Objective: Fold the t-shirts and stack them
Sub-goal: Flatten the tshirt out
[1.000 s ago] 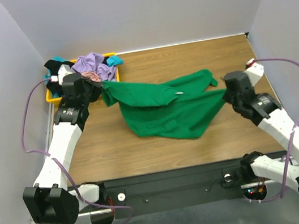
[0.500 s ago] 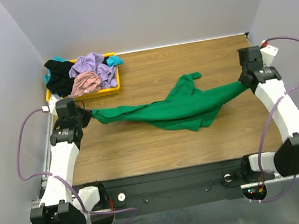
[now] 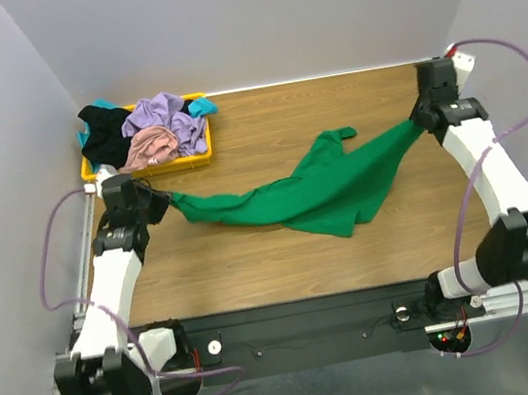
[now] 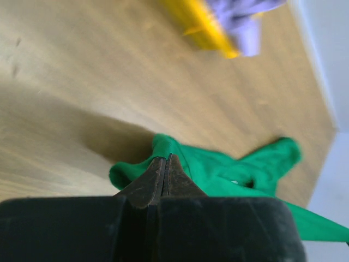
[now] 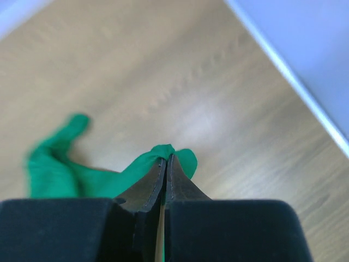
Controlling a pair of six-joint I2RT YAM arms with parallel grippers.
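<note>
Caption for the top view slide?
Left pincer and right pincer stretch the bright green cotton t-shirt across the wooden table; crumpled tees fill the yellow plastic tray.

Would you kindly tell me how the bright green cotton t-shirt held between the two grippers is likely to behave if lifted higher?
Probably floppy: the bright green cotton t-shirt sags and bunches between the left gripper and right gripper. Likely light, since two small pinches hold it. Its loose sleeve would probably dangle.

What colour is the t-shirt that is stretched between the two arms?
The t-shirt is bright green; the top external view shows it best.
</note>
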